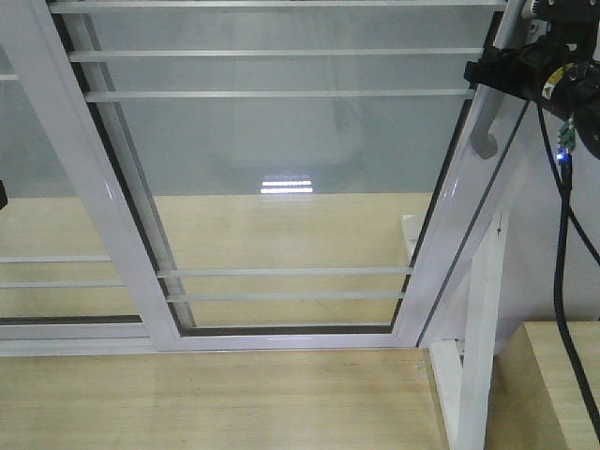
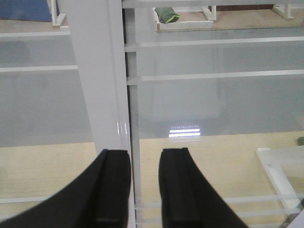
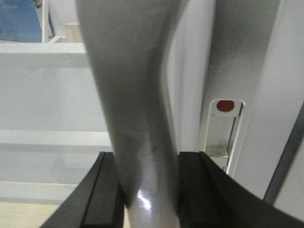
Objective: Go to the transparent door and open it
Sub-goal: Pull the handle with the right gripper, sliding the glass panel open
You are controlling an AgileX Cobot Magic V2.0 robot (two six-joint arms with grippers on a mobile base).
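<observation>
Right wrist view first: the right gripper [image 3: 145,159] is clamped on the grey handle [image 3: 137,109], with one black finger [image 3: 102,194] pressed against each side of it. Just beside the handle, on the white frame, I see a narrow lock slot [image 3: 224,137] with a red dot at its top.

From the front camera, the transparent door [image 1: 281,169] fills the middle of my view. It is a glass panel in a white frame, crossed by thin white bars [image 1: 272,54] near the top and again near the bottom. Its handle [image 1: 485,131] sits on the right-hand stile, and the right gripper [image 1: 525,70] is on it at the upper right corner, a black cable [image 1: 562,281] hanging down from the arm. A second white-framed glass panel [image 1: 37,234] lies to the left, overlapping the door's far edge. Pale wooden floor [image 1: 216,403] runs below the track, and a white stand [image 1: 478,328] stands just right of the door.

On the left wrist camera, the left gripper [image 2: 145,190] has its fingers [image 2: 114,190] apart and holds nothing. It faces a vertical white stile [image 2: 97,80] and the glass. I cannot tell whether it touches the frame. Through the glass I make out a green object [image 2: 167,15] in a white tray, well beyond.
</observation>
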